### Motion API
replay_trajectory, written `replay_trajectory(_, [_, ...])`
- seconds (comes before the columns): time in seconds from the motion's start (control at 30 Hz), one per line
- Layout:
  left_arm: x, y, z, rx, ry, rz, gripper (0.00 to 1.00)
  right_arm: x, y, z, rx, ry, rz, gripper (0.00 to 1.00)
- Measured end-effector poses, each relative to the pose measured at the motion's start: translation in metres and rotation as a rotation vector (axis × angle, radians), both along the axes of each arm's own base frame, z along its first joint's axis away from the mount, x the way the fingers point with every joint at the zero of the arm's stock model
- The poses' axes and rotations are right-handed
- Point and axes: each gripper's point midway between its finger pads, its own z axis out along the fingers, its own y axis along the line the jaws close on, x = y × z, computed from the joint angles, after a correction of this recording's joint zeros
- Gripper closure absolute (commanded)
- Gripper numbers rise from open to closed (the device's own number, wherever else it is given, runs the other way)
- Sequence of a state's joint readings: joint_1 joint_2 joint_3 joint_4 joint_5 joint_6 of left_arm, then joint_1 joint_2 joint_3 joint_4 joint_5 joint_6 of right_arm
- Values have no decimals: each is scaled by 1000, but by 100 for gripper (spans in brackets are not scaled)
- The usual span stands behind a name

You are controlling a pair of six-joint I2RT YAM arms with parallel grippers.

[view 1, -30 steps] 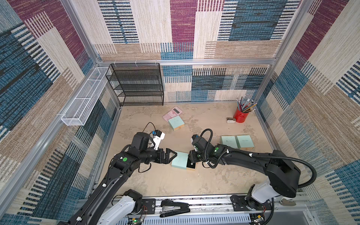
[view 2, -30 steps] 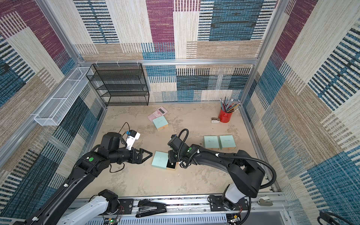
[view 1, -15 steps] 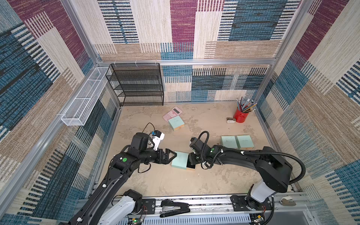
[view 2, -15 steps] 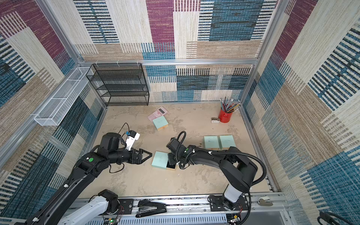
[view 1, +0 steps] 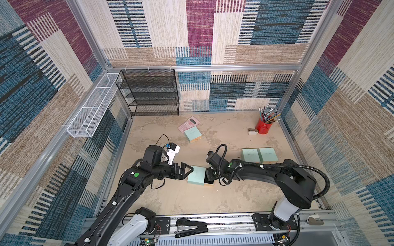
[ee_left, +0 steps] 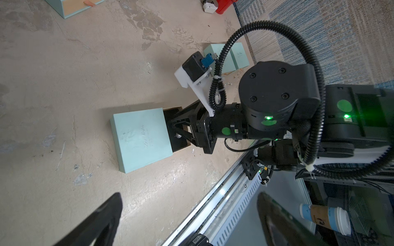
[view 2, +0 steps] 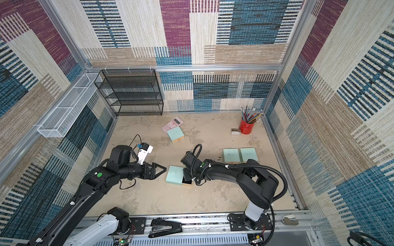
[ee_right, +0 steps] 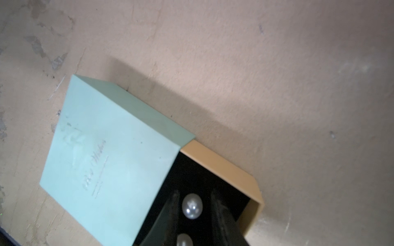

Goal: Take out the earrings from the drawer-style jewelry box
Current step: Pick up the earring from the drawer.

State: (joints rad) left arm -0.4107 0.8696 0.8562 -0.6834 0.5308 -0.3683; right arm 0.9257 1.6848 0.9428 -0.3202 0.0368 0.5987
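The box (view 1: 196, 175) lies flat mid-floor, its drawer (ee_right: 221, 168) pulled part way out toward the right arm, with the tan wall and black lining showing. Bare floor (view 1: 191, 200) runs from the box to the front rail (view 1: 223, 219) and on toward the back, where a third box (view 1: 192, 135) sits just beside a calculator (view 1: 188, 123). A pair of boxes (view 1: 250, 155) lies near, behind the right forearm. The right arm reaches low across the floor with its wrist bent down. The right gripper (ee_right: 195, 191) dips into the drawer, jaws narrowed either side of one of the earrings (ee_right: 191, 206), a pearl stud on the lining. A dark sliver shows on each side of it, so it is straddled, not pinched, though the fingers (ee_right: 221, 213) are blurred. The left arm stretches level toward the box's closed end. The left gripper (view 1: 189, 173) is spread wide, tips just short of that edge, with floor between them in the left wrist view. A second pearl (ee_right: 185, 239) is cut off by the edge of the right wrist view. In both top views the right gripper hides the drawer's inside.
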Motion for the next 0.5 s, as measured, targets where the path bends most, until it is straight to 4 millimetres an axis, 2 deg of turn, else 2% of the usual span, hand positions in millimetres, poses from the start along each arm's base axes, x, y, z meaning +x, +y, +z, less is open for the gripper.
replay_trajectory(0.27, [0,0,0,0,0,2,2,-1,4,1,-10,-16,3,79])
replay_trajectory(0.5, [0,1,-1,1,1,3,2,-1,6,16,29,-33,5,82])
